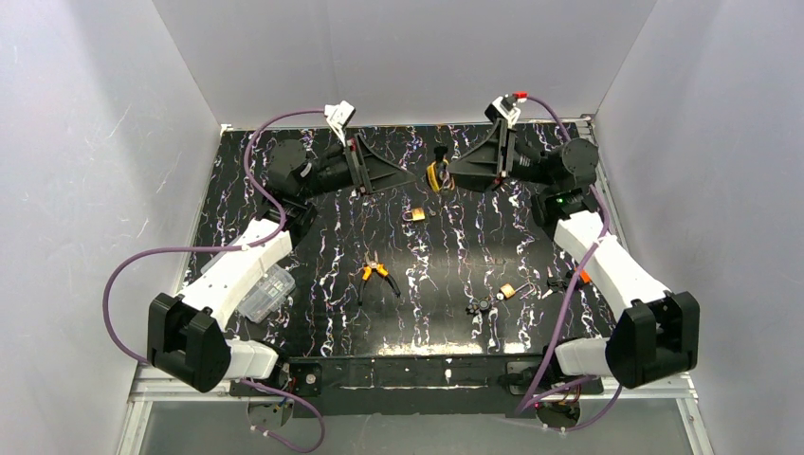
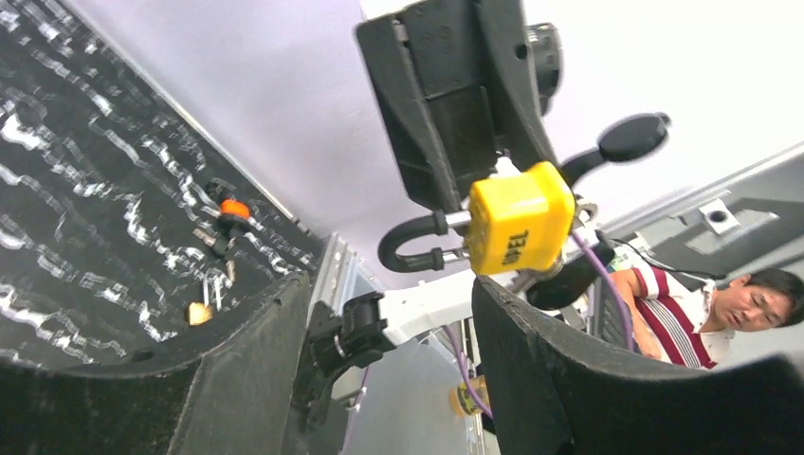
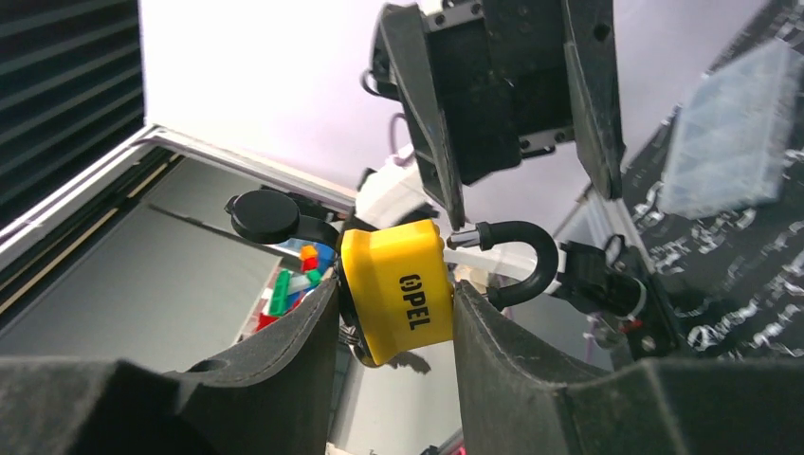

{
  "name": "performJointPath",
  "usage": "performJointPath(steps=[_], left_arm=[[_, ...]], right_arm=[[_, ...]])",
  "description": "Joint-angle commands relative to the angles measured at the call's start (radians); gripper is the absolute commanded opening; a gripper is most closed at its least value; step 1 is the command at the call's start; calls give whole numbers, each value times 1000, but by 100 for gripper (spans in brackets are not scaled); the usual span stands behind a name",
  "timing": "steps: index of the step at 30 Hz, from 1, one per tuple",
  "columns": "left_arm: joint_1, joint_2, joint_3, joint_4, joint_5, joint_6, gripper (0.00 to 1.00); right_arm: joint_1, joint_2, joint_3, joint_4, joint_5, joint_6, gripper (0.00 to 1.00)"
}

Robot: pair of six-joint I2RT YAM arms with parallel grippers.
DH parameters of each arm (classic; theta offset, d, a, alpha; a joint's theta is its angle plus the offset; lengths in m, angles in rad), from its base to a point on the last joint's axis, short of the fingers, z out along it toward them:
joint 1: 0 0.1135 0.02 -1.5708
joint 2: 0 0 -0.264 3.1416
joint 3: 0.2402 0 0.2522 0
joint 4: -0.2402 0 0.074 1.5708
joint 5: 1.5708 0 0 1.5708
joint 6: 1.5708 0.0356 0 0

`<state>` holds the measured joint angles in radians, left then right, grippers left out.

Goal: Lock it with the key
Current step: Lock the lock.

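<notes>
A yellow padlock [image 1: 438,175] with a black shackle [image 3: 531,261] hangs above the far middle of the table. My right gripper [image 3: 396,284] is shut on its yellow body [image 3: 393,284], one finger on the shackle end and one on the opposite end. A black key head [image 3: 265,216] sticks out from the body's end away from the shackle, also visible as the key head [image 2: 633,137] in the left wrist view. My left gripper [image 2: 389,284] faces the padlock [image 2: 520,218] from the left, jaws open with nothing between them; its right fingertip [image 2: 493,294] sits just under the body.
On the black marbled table [image 1: 313,237] lie a small brass padlock [image 1: 414,215], orange-handled pliers [image 1: 377,275], another brass padlock with keys [image 1: 507,291] and a clear plastic box [image 1: 265,294]. White walls close in the table on three sides.
</notes>
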<state>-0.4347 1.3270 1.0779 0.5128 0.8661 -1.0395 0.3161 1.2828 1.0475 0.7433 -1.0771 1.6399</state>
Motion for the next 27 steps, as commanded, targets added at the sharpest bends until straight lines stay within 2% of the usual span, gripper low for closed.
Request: performJointPath(steps=[1, 9, 16, 27], left_arm=[[5, -13, 38, 279, 71, -165, 61], [5, 11, 92, 389, 57, -261, 59], [-1, 83, 145, 531, 32, -393, 55], [-23, 85, 159, 579, 29, -437, 44]], right_arm=[[-3, 49, 104, 474, 37, 355, 1], [28, 119, 183, 631, 140, 502, 1], [78, 153, 207, 685, 222, 528, 1], [106, 188, 222, 703, 257, 534, 1]])
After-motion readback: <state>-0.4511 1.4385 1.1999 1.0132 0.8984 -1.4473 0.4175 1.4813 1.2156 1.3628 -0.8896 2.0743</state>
